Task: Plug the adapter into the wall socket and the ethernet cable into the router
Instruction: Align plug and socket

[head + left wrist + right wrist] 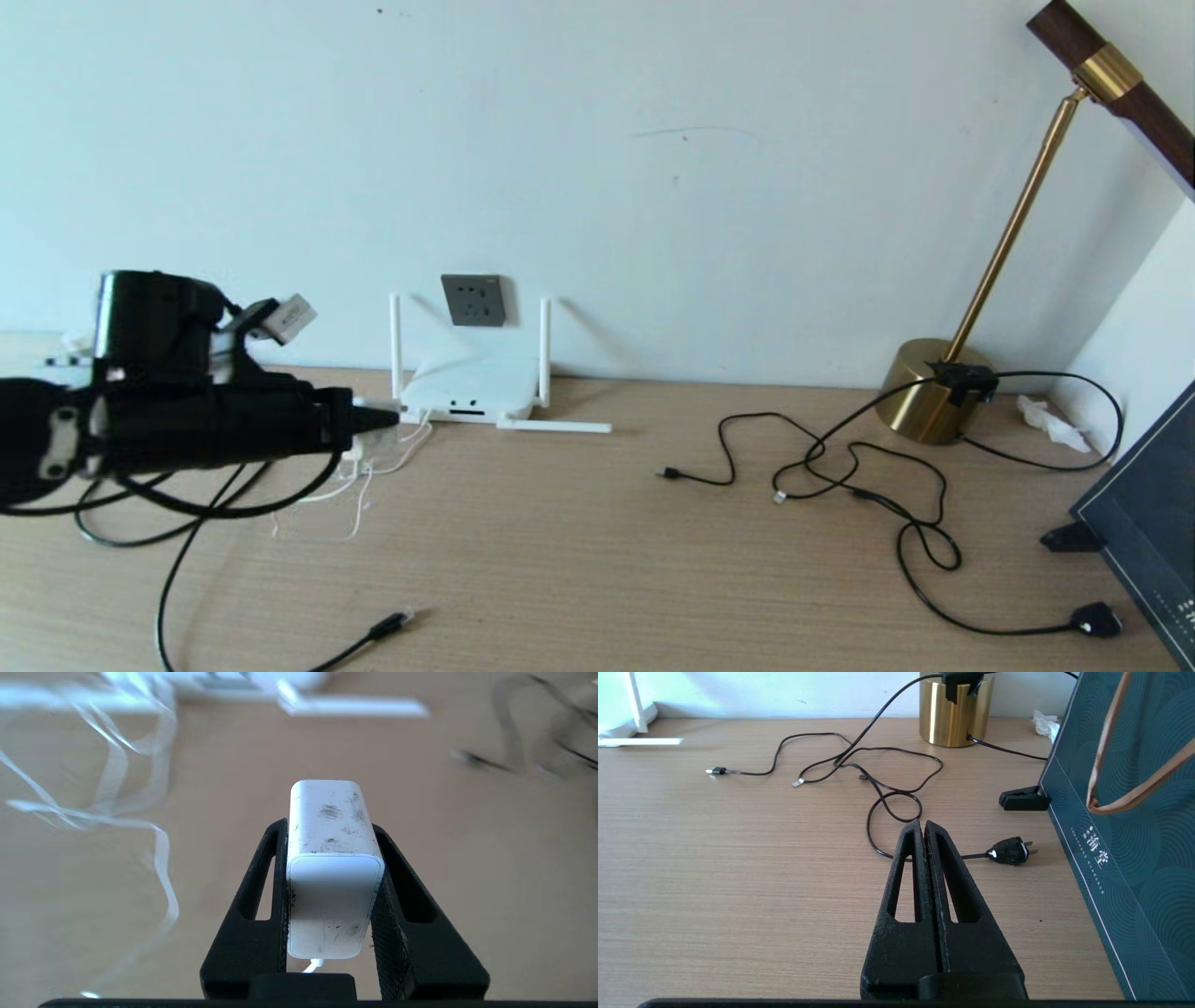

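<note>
While lifted, left gripper (332,858) fingers (261,896) clamped on adapter (332,868); right gripper (923,828) fingers seemingly pressed together.

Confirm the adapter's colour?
White, scuffed with dark marks; the adapter shows best in the left wrist view.

Wall socket (474,300): face open, but the router (471,387) and its upright antennas stand directly at its 6 o'clock.
Surface (597,551) centre: bare, wide passage.
3 o'clock side: black cords (840,467), lamp base (929,390), dark bag (1144,523) crowd it.
9 o'clock side: white cord loops (359,485).
</note>
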Available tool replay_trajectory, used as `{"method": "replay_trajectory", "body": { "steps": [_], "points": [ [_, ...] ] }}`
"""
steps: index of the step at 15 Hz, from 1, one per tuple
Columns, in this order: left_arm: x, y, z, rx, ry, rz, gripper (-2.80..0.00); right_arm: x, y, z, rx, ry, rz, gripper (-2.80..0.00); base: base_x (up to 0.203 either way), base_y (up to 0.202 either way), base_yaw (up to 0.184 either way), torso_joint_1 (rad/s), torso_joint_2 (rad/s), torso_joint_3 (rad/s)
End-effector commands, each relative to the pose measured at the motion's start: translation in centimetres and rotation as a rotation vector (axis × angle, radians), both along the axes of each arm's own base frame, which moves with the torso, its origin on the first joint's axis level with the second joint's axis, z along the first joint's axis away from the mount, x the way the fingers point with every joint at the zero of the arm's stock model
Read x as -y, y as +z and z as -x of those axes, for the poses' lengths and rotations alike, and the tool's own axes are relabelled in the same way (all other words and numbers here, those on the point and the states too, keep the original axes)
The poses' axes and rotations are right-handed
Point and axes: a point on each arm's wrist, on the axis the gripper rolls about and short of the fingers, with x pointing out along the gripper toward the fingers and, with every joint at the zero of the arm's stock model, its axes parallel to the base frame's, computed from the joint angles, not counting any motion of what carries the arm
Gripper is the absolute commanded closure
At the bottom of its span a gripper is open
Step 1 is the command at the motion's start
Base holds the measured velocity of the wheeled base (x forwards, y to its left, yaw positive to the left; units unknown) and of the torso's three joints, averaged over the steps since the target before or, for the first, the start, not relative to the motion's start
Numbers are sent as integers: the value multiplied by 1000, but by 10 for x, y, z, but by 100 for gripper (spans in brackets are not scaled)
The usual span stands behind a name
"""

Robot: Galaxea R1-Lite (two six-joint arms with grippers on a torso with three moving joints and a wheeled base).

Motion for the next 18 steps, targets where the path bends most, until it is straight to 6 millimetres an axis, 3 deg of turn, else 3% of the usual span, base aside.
{"method": "replay_trajectory", "body": {
  "steps": [1,5,9,14,18],
  "points": [
    [10,-23,-26,86,72,-66,0,0,0,0,1,0,0,0,0,0,0,0,0,0],
    [27,-59,-61,379,107,-178,0,0,0,0,1,0,3,0,0,0,0,0,0,0],
    [44,-76,-71,611,81,-188,0,0,0,0,0,0,3,0,0,0,0,0,0,0],
    [54,-105,-89,694,68,-221,0,0,0,0,1,0,3,0,0,0,0,0,0,0],
    [57,-107,-102,720,71,-206,0,0,0,0,1,0,3,0,0,0,0,0,0,0]
  ]
}}
